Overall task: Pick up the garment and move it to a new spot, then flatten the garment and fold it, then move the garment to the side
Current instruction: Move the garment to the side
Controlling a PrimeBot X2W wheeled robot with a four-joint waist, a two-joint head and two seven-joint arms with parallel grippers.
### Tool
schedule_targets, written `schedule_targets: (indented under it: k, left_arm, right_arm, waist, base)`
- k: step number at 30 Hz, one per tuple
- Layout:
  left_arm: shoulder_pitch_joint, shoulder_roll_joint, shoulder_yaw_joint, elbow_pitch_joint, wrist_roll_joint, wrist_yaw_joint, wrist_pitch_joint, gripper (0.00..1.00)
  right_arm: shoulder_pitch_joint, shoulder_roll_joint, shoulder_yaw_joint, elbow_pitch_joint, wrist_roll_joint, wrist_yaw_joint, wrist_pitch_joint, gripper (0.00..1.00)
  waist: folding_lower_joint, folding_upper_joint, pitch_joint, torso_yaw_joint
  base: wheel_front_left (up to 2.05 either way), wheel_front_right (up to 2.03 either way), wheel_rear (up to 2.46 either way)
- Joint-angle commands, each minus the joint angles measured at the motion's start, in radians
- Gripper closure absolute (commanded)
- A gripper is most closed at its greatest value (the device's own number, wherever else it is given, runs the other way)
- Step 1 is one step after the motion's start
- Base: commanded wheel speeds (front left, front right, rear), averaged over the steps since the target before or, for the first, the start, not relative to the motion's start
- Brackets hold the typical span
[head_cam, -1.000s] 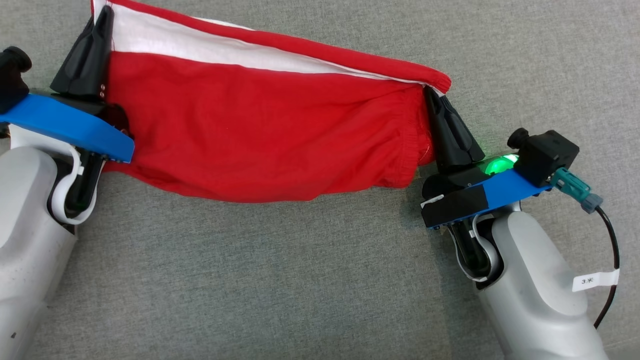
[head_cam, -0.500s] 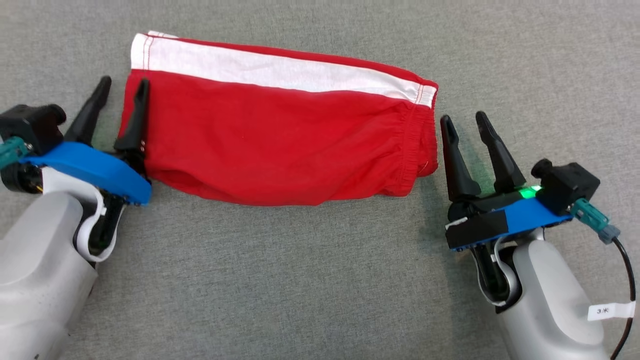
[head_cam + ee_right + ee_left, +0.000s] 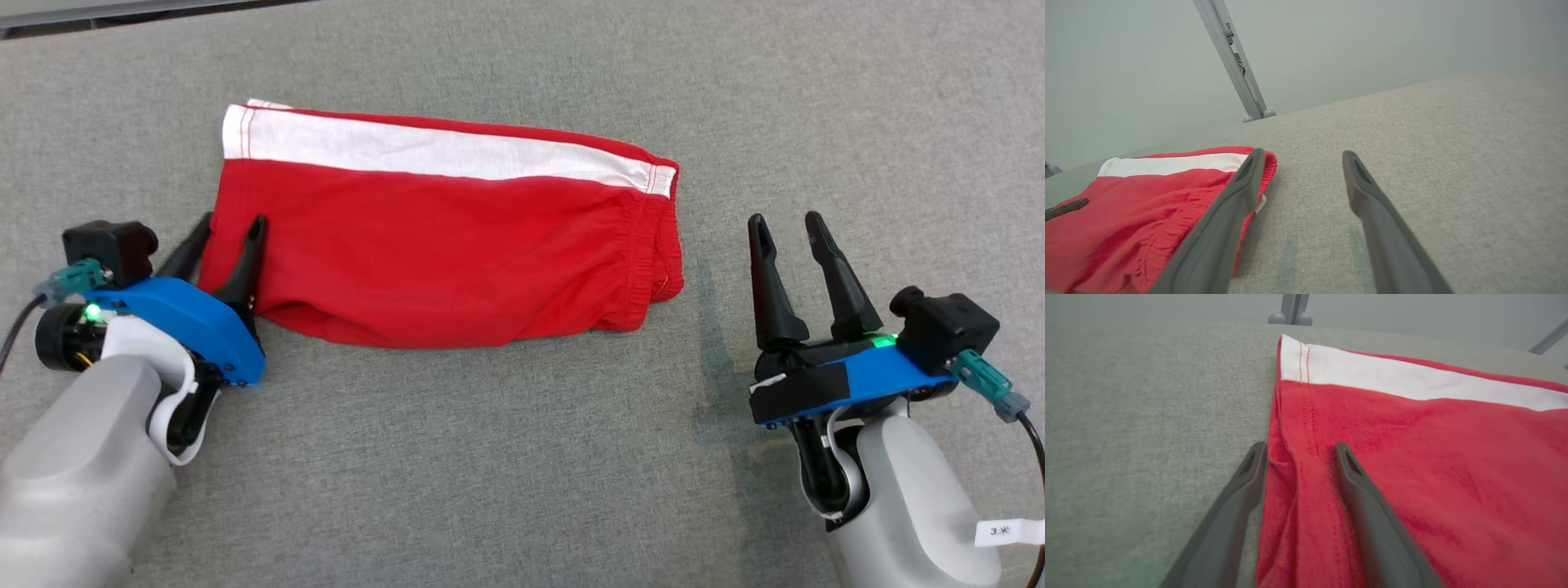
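Lying flat on the gray table (image 3: 522,457): the red garment (image 3: 441,245).
Spread wide and holding nothing: the left gripper (image 3: 232,220) and the right gripper (image 3: 785,219).

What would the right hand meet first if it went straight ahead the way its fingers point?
Probably only the grey fabric surface. The open right hand points past the red shorts, which lie apart to its left. Its height above the surface is unclear.
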Motion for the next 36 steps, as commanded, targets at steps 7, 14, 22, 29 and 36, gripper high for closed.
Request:
schedule_targets:
  k: [7,14,22,29,36]
  left_arm:
    - [0.069,-0.057,-0.034,0.069,-0.034,0.001,-0.041,1.00]
    - [0.155,-0.111,0.000,0.107,-0.044,0.001,-0.073,1.00]
    - [0.247,-0.161,0.103,0.068,0.046,0.019,-0.076,0.32]
    - [0.300,-0.190,0.243,-0.034,0.201,0.032,-0.076,0.00]
    - [0.345,-0.226,0.353,-0.113,0.330,0.014,-0.076,0.00]
  right_arm:
    - [0.053,-0.004,-0.027,0.020,-0.017,0.000,-0.001,0.00]
    - [0.108,-0.004,-0.045,0.071,-0.033,0.000,-0.001,0.00]
    - [0.136,-0.004,-0.052,0.111,-0.050,0.000,-0.001,0.00]
    - [0.069,-0.004,-0.035,0.144,-0.059,0.000,-0.001,0.00]
    - [-0.052,-0.004,-0.041,0.271,-0.083,0.000,-0.001,0.00]
  waist:
    - [0.0002,0.0003,-0.084,0.018]
    - [0.0002,0.0003,-0.192,0.062]
    - [0.0002,0.0003,-0.227,0.125]
    - [0.0002,0.0003,-0.194,0.183]
    - [0.0002,0.0003,-0.166,0.242]
  base:
    - [0.00,0.00,0.00]
    - [0.00,0.00,0.00]
    - [0.00,0.00,0.00]
    - [0.00,0.00,0.00]
    - [0.00,0.00,0.00]
